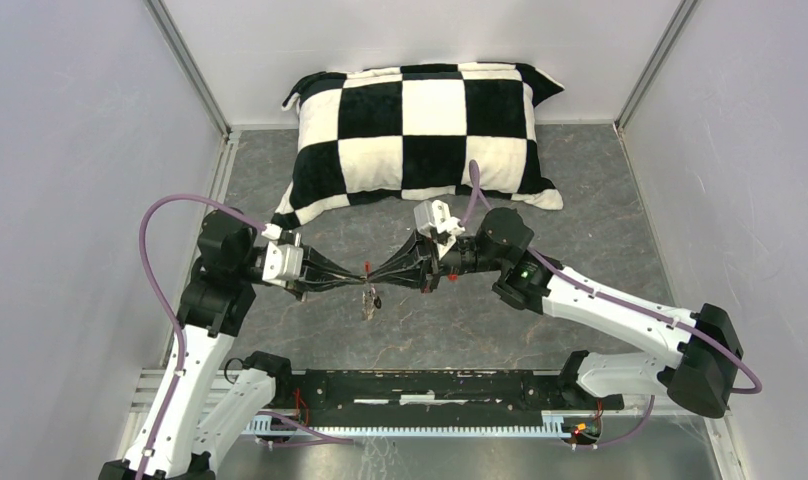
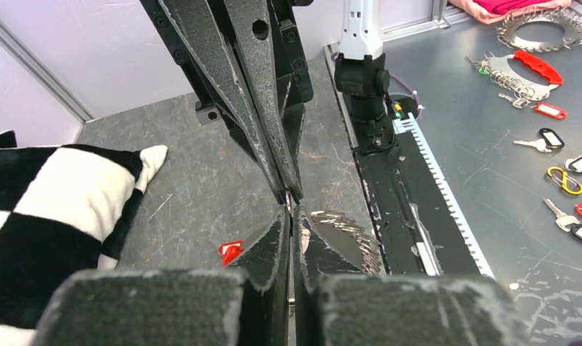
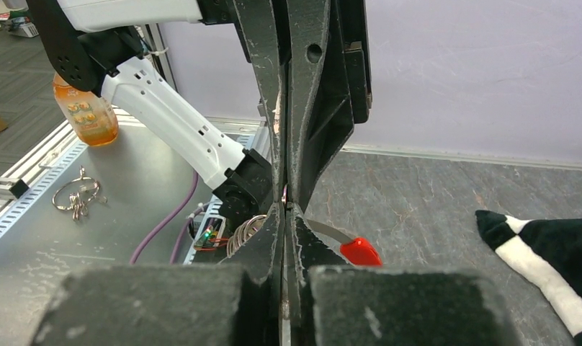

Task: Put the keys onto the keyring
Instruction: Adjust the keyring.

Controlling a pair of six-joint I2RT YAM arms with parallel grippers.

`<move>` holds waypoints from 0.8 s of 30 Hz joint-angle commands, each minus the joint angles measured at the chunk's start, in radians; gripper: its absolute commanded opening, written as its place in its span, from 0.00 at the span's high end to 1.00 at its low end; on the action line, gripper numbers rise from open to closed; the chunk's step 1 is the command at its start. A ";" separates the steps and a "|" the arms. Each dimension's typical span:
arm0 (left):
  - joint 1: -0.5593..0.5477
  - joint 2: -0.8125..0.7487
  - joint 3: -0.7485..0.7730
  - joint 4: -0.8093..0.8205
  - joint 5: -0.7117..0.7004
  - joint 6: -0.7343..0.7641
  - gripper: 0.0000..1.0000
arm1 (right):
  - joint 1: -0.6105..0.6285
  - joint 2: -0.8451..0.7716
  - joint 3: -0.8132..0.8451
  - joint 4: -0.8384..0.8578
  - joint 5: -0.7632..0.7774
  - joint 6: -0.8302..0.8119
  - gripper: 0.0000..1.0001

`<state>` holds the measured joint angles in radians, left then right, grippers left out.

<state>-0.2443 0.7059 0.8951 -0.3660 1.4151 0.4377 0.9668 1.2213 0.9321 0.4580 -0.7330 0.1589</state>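
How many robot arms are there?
2. The left arm reaches in from the left, and the right arm reaches in from the right. They meet tip to tip in front of the checkered pillow. None seems hidden.

At the back of the grey, scratched desk (image 1: 580, 200), a black-and-white checkered pillow (image 1: 425, 130) close to the rear wall. Pale walls (image 1: 70, 150) on both sides. Along the near edge, a black base plate (image 1: 430, 385), then a white slotted rail (image 1: 420, 428). Past that rail, on a bare metal surface – an orange bottle (image 3: 86, 108) standing upright, with a wire ring of small metal bits (image 3: 75, 196) lying near it. Elsewhere on that metal: a red tag (image 2: 551, 110), a black tag (image 2: 551, 137), a yellow carabiner (image 2: 565, 180), a spiky silvery coil (image 2: 544, 25) – and pink cloth (image 2: 504, 6) at the far edge.
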 commanded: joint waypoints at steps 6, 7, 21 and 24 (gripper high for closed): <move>-0.007 0.004 0.016 -0.042 -0.108 0.122 0.74 | -0.002 0.002 0.127 -0.274 0.114 -0.113 1.00; -0.007 0.006 0.016 -0.058 -0.127 0.136 0.69 | -0.002 0.000 0.135 -0.307 0.128 -0.129 1.00; -0.007 0.041 0.022 -0.206 -0.193 0.276 0.62 | -0.002 0.004 0.185 -0.484 0.141 -0.216 1.00; -0.007 0.060 0.027 -0.238 -0.191 0.291 0.56 | -0.004 0.020 0.206 -0.506 0.128 -0.221 1.00</move>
<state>-0.2485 0.7471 0.8951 -0.5568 1.2324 0.6685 0.9665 1.2282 1.0668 -0.0406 -0.5846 -0.0399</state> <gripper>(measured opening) 0.406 0.006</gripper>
